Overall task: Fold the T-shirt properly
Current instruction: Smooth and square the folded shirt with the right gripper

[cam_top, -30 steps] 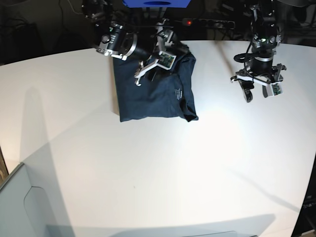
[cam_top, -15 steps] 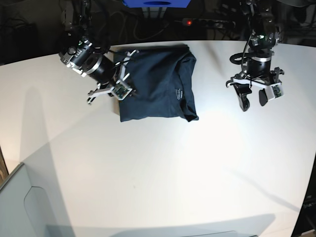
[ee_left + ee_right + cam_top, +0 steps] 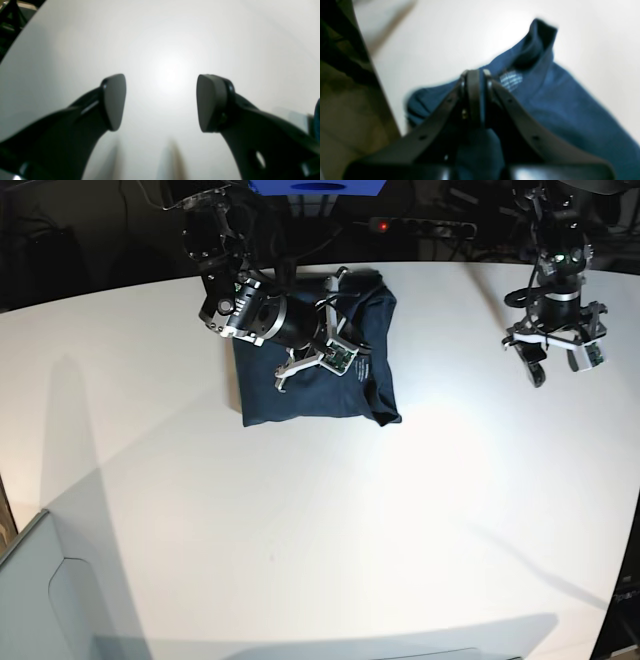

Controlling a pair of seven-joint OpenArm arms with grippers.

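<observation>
T-shirt (image 3: 315,370) sits folded into a dark navy block at the far middle of the white table (image 3: 320,520), close to the back edge, and here's the right arm leaning in right over it. The right gripper (image 3: 318,352) hovers above the upper part of the cloth, and from the right wrist camera its two fingers are pressed flat together, clenched tight, with no fabric visibly pinched between the tips. Below those closed fingers, the blue fabric (image 3: 545,100) spreads out, and just beside the fingertips there's the neck label (image 3: 511,79) with its pale printed lines, blurred but plain enough. Beyond that a fold of cloth stands up in a dark pocket near the collar. In the base view the same label shows as a small pale mark (image 3: 360,370) on the right half of the folded shirt, and a rumpled edge pokes out at the lower right corner.

Over on the other side, the left gripper (image 3: 553,352) hangs well clear of the garment above bare table. The left wrist camera shows its fingers (image 3: 113,101) spread wide apart, released, nothing between them but bright white tabletop (image 3: 165,50). A sliver of blue at the far right edge of that view is too small to identify.
</observation>
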